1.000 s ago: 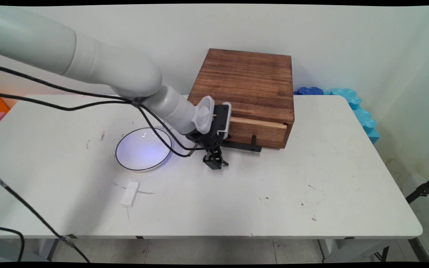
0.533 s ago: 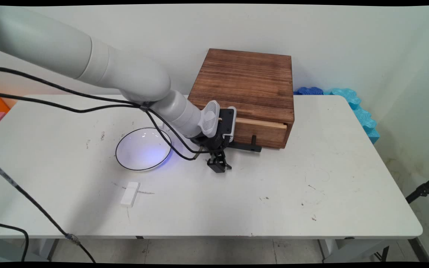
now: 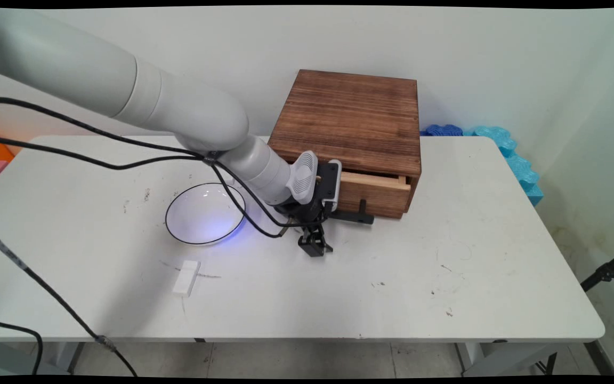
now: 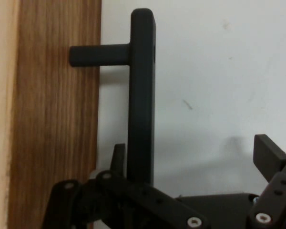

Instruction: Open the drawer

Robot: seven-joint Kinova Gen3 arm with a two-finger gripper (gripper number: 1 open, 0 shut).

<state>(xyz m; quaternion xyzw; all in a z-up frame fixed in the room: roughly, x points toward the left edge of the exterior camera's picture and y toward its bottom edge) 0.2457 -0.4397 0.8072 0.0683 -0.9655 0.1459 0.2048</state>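
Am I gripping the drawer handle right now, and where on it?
Nothing is clamped. The gripper is open: one finger sits between the drawer front and the handle bar, the other finger stands well clear of it.

One wooden drawer box [image 3: 352, 125], one plate [image 3: 204, 214], one white block [image 3: 186, 278].

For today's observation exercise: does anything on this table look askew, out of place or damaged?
The wooden box's drawer sits slightly pulled out, a pale strip showing above its front. The gripper hangs by its black handle. The table has dark scuffs. The plate and white block lie undisturbed.
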